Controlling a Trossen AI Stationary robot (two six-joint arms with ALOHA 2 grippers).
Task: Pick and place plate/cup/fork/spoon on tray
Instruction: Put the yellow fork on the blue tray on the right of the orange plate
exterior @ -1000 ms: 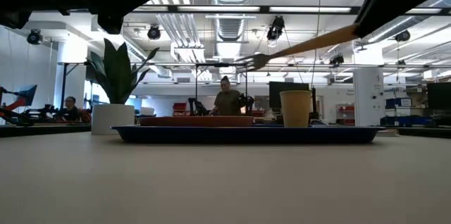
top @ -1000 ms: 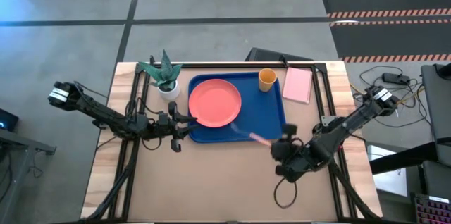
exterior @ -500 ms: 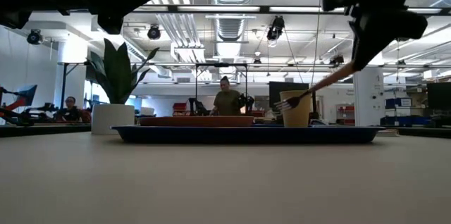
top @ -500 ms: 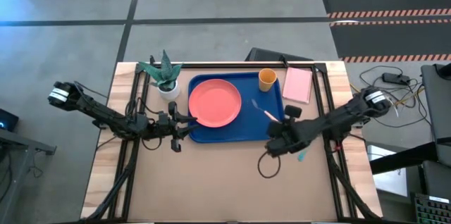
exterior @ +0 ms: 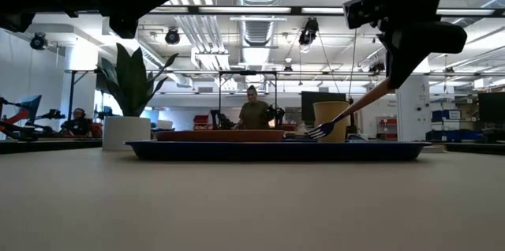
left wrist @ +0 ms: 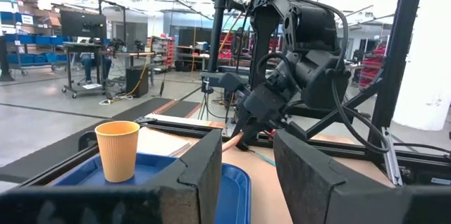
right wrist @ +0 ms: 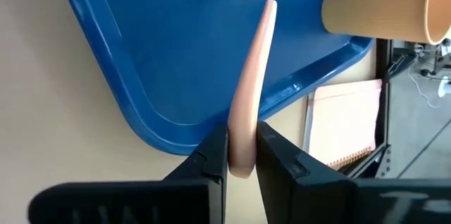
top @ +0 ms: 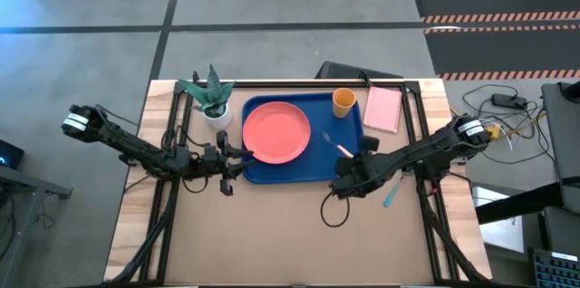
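Note:
The blue tray (top: 317, 168) lies at the table's far middle. On it are the coral plate (top: 276, 131) and the orange cup (top: 343, 101). My right gripper (top: 356, 165), at the tray's near right corner, is shut on the fork (top: 341, 149), which reaches over the tray between the plate and the cup. The teal spoon (top: 390, 195) lies flat on the table, right of the tray and beside my right arm. My left gripper (top: 237, 159) is open and empty at the tray's near left corner. My right gripper pinches the free end of the fork's salmon handle (right wrist: 241, 139) between its two fingers. It comes from the table's near right, slanting down, and the fork runs on in line with the fingers. The tines (exterior: 319, 131) point down, low over the tray floor; whether they touch it I cannot tell.
A white pot with a green plant (top: 213, 98) stands left of the tray's far corner. A pink pad (top: 382, 109) lies right of the tray. A black cable loop (top: 333, 211) hangs under my right arm. People (exterior: 254, 113) show in the room beyond.
My right gripper has moved toward the table's far left and down, carrying the fork farther in over the tray. The fork has tipped from a gentle downward slant to a steeper one and has come down close to the tray floor.

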